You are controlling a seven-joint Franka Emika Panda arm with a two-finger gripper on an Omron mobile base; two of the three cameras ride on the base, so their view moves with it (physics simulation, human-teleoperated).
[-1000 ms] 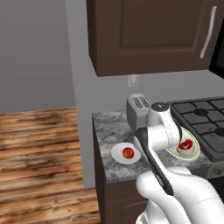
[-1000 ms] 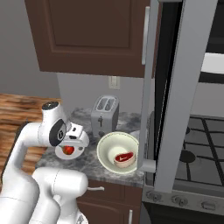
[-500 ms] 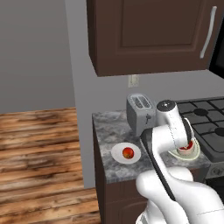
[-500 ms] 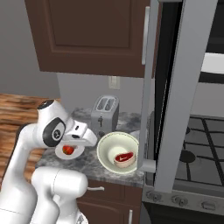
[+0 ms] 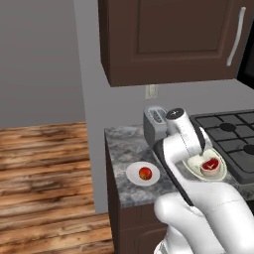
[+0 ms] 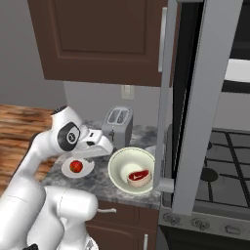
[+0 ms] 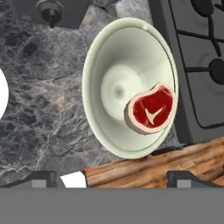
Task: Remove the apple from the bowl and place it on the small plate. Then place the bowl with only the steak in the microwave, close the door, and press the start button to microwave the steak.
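Observation:
The apple (image 5: 145,173) (image 6: 75,166) lies on the small plate (image 5: 134,174) (image 6: 86,169) near the counter's front edge. To its right the pale bowl (image 6: 119,163) (image 5: 222,168) (image 7: 113,65) holds just the steak (image 6: 138,176) (image 5: 210,165) (image 7: 151,109). My gripper (image 6: 105,148) (image 7: 113,179) hovers over the counter between plate and bowl, looking down at the bowl. It is open, the fingertips (image 7: 41,177) far apart with nothing between them. The microwave door (image 6: 190,112) stands swung open above the bowl's right side.
A silver toaster (image 6: 117,124) (image 5: 156,121) stands behind the plate and bowl. The gas stove (image 7: 197,65) (image 5: 233,134) begins right beside the bowl. Brown cabinets (image 6: 97,39) hang overhead. The counter's front edge runs just below the bowl.
The hand has shifted only slightly. Apple, plate, bowl and steak have stayed put.

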